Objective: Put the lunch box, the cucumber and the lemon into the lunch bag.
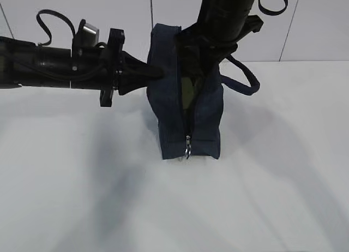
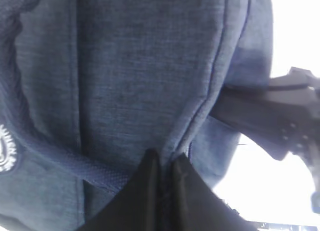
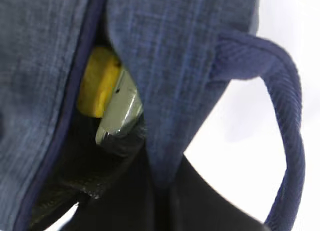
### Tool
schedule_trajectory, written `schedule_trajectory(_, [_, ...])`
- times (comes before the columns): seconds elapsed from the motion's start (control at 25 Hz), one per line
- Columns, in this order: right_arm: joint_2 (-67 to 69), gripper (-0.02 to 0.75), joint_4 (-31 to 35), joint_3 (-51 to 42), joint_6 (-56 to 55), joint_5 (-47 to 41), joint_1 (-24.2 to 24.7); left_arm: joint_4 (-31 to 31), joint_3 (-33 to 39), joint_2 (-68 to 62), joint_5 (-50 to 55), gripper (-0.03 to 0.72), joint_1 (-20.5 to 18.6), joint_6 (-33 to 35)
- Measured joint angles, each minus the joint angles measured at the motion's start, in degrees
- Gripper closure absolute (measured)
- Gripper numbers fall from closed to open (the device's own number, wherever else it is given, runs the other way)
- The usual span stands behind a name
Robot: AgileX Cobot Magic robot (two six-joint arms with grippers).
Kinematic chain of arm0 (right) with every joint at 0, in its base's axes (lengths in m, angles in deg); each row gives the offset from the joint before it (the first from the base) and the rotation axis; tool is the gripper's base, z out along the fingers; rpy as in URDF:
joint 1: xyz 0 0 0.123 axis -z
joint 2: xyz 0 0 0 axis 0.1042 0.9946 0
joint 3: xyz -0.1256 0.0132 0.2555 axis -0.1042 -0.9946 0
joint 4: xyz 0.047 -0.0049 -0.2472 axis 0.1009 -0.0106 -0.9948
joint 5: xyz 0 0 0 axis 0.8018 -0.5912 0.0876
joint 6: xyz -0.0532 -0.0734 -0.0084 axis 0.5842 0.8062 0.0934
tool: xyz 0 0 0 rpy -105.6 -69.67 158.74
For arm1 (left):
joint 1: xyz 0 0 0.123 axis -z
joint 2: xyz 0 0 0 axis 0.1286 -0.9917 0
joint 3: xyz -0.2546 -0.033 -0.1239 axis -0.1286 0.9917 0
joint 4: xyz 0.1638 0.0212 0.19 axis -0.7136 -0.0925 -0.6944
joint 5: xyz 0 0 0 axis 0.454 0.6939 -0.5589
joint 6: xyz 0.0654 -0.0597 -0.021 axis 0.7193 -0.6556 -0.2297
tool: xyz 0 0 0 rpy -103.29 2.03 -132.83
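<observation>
The navy lunch bag (image 1: 210, 121) stands upright mid-table with its zipper open down to the metal ring pull (image 1: 188, 148). My left gripper (image 1: 158, 73) is shut on the fabric of the bag's left edge (image 2: 167, 158). My right gripper (image 1: 210, 58) comes down from above and is shut on the bag's right flap (image 3: 172, 178). Through the opening the right wrist view shows the yellow lemon (image 3: 97, 88) lying against the pale green lunch box (image 3: 117, 116) inside the bag. The box's green also shows in the slit (image 1: 188, 91). The cucumber is hidden.
The bag's loop handle (image 1: 245, 80) hangs out to the right, and it also shows in the right wrist view (image 3: 287, 136). The white logo (image 2: 5, 151) sits on the bag's side. The white table (image 1: 82, 197) lies all around the bag.
</observation>
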Motion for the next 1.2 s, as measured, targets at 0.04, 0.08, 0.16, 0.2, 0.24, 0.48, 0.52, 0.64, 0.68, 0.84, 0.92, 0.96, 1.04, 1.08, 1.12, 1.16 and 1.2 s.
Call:
schedule_trajectory(0.04, [0.0,0.738,-0.3,-0.1,-0.1,0.0,0.0,0.1,0.0,-0.8,0.2,0.677,0.0,0.0])
schedule_trajectory(0.08, [0.0,0.738,-0.7,-0.1,-0.1,0.0,0.0,0.3,0.0,-1.6,0.6,0.677,0.0,0.0])
schedule_trajectory(0.16, [0.0,0.738,-1.4,-0.2,-0.2,-0.1,0.0,0.6,0.0,-2.5,1.8,0.677,0.0,-0.1])
schedule_trajectory(0.2, [0.1,0.737,-2.0,-0.2,-0.3,-0.1,0.0,0.8,0.0,-2.8,2.1,0.677,0.0,-0.1])
schedule_trajectory(0.24, [0.1,0.738,-2.6,-0.2,-0.3,-0.1,0.0,0.8,0.0,-2.8,2.1,0.677,0.0,-0.1])
schedule_trajectory(0.48, [2.2,0.738,-1.7,-0.2,-0.6,0.1,0.0,1.0,-0.5,-2.8,3.5,0.677,0.0,-0.3])
schedule_trajectory(0.52, [2.5,0.738,-0.6,-0.2,-0.6,0.1,0.0,1.0,-0.6,-2.8,4.0,0.677,0.0,-0.6])
schedule_trajectory(0.64, [3.1,0.738,1.6,-0.2,-0.6,0.2,0.0,0.9,-0.7,-2.8,4.3,0.677,0.0,-0.8])
schedule_trajectory(0.68, [3.4,0.738,1.6,-0.2,-0.6,0.4,0.0,0.9,-0.8,-2.8,4.2,0.677,0.0,-0.8])
schedule_trajectory(0.84, [4.2,0.738,2.1,-0.1,-1.2,1.2,0.0,0.9,-0.9,-2.8,3.1,0.677,0.0,-0.9])
schedule_trajectory(0.92, [4.6,0.737,2.3,-0.1,-1.6,1.5,0.0,0.9,-0.9,-2.8,2.4,0.677,0.0,-1.0])
schedule_trajectory(0.96, [4.6,0.737,2.4,-0.1,-1.5,1.6,0.0,0.9,-0.9,-2.8,2.1,0.677,0.0,-1.0])
schedule_trajectory(1.04, [4.7,0.738,2.5,-0.1,-1.6,1.6,0.0,0.8,-0.9,-2.8,1.8,0.677,0.0,-1.0])
schedule_trajectory(1.08, [4.7,0.737,2.5,-0.1,-1.7,1.6,0.0,0.7,-1.0,-2.8,1.7,0.677,0.0,-1.0])
schedule_trajectory(1.12, [4.7,0.737,2.5,-0.1,-1.8,1.6,0.0,0.4,-1.0,-2.8,1.6,0.677,0.0,-1.0])
schedule_trajectory(1.16, [4.7,0.738,2.5,-0.1,-1.8,1.7,0.0,0.3,-1.0,-2.8,1.5,0.677,0.0,-1.0])
schedule_trajectory(1.2, [4.7,0.737,2.4,-0.1,-1.8,2.0,0.0,0.1,-1.0,-2.8,1.5,0.677,0.0,-1.0])
